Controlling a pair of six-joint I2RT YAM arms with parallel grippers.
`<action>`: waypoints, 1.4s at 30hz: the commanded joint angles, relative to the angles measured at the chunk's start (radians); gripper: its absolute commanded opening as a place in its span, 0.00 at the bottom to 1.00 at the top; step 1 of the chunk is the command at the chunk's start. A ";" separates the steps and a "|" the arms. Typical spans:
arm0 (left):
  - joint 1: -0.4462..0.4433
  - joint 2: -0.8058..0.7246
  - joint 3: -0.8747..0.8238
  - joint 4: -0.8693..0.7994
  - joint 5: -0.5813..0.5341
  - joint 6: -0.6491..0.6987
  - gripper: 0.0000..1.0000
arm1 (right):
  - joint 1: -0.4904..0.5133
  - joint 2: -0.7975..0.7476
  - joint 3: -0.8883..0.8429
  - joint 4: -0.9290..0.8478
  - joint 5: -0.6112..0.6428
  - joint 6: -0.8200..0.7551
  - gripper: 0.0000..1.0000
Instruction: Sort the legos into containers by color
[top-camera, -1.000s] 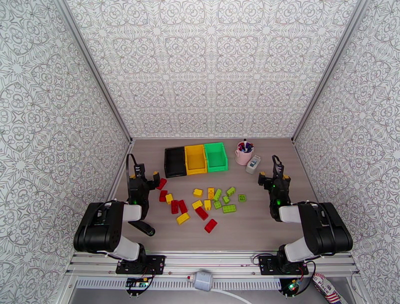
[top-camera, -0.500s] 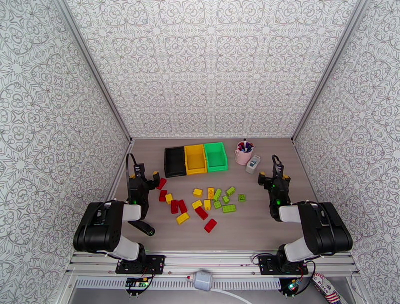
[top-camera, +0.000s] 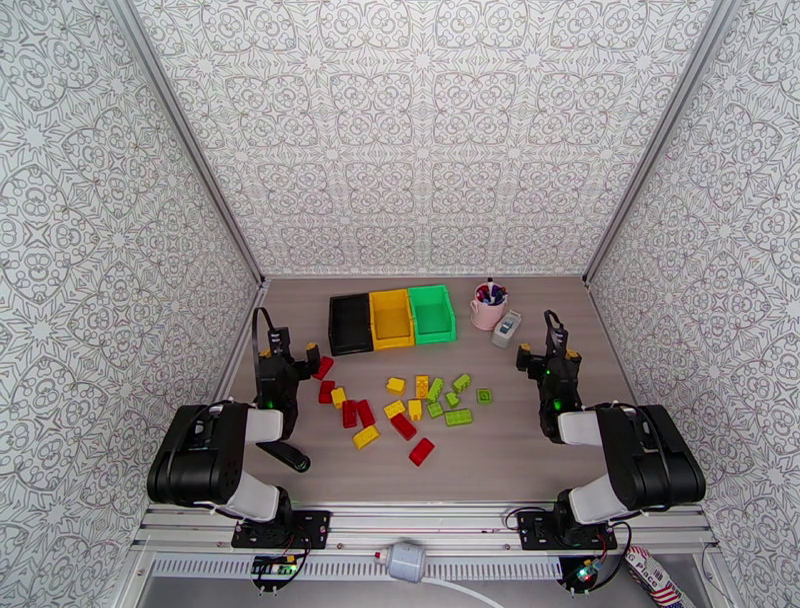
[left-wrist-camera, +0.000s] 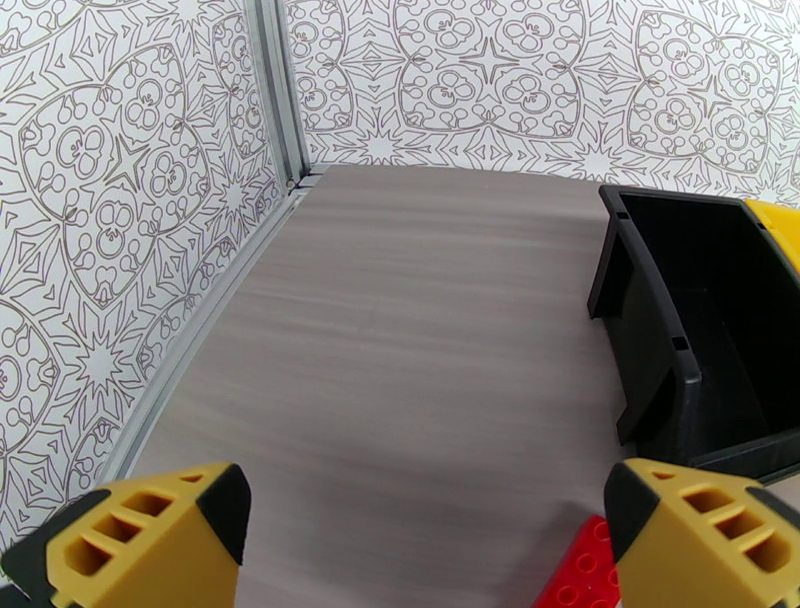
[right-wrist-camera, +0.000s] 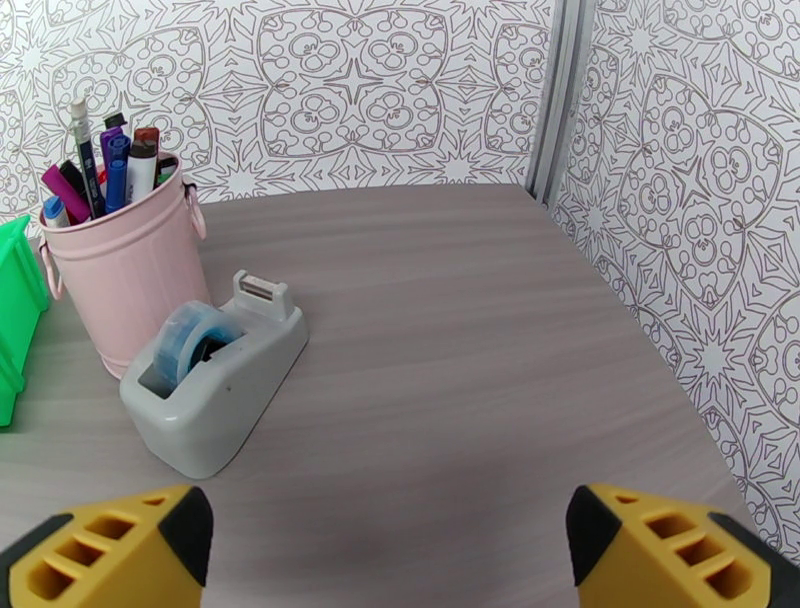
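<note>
Standing ahead of wide-open right tool (right-wrist-camera: 390, 540), pink cup (right-wrist-camera: 120, 275) and tape dispenser (right-wrist-camera: 215, 390); black bin (left-wrist-camera: 650, 330) beside wide-open left tool (left-wrist-camera: 425, 530).

This is a robotics lab test cell. A wood-grain table (top-camera: 500, 470) is boxed in on the left, right and far sides by wall panels (top-camera: 420, 130) printed with a grey ornamental pattern and joined by aluminium posts (top-camera: 197, 150). Along the near edge, an aluminium rail (top-camera: 430, 522) carries the left arm (top-camera: 215, 460) and right arm (top-camera: 640, 465). Cables and a white adapter (top-camera: 405, 560) lie just in front of it.
</note>
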 joint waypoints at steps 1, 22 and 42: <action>0.000 0.008 0.019 -0.013 0.020 0.015 0.99 | -0.006 -0.007 0.013 -0.003 -0.004 -0.001 0.99; -0.108 -0.435 0.118 -0.583 -0.154 -0.045 0.99 | 0.001 -0.381 0.220 -0.807 0.173 0.226 0.99; -0.631 -0.715 0.325 -1.653 -0.097 -1.174 0.99 | 0.130 -0.445 0.458 -1.703 -0.418 0.721 0.99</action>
